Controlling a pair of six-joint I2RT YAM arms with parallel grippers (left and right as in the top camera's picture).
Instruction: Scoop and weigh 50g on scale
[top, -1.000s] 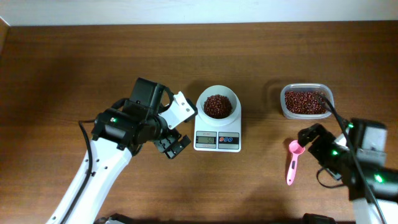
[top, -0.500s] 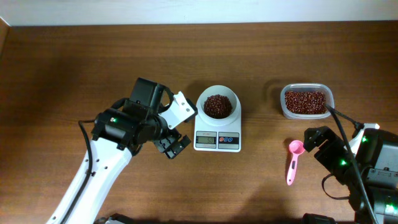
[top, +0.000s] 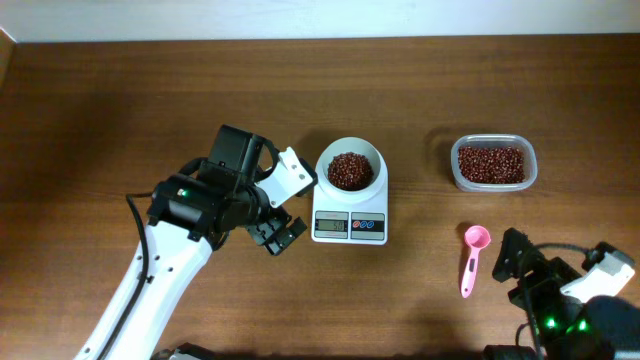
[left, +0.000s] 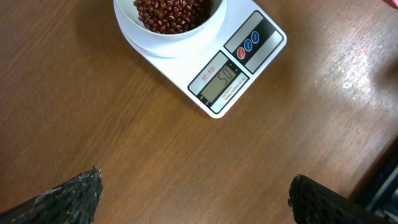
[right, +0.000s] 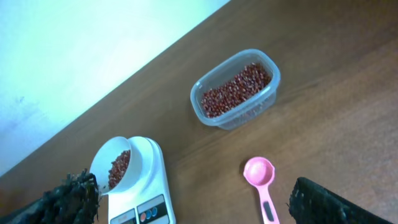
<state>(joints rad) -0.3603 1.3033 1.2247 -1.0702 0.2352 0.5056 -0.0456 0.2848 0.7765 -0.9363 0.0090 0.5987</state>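
The white scale (top: 349, 226) stands mid-table with its round bowl holding dark red-brown beans (top: 349, 170). In the left wrist view the scale (left: 239, 68) lies ahead, its display showing digits that look like 50, and beans (left: 171, 11) fill the bowl. My left gripper (top: 282, 233) hovers just left of the scale, open and empty (left: 196, 199). My right gripper (top: 512, 262) hovers high at the near right, open and empty (right: 193, 202), just right of the pink spoon (top: 472, 260). The right wrist view shows the scale (right: 140, 193) and the spoon (right: 261, 180) lying on the table.
A clear plastic tub (top: 493, 163) of more beans stands at the right, beyond the spoon, and shows in the right wrist view as the tub (right: 236, 87). A pale wall runs along the table's far edge.
My right arm has drawn back from beside the tub toward the near right corner. The spoon stays on the table. The left arm has not moved.
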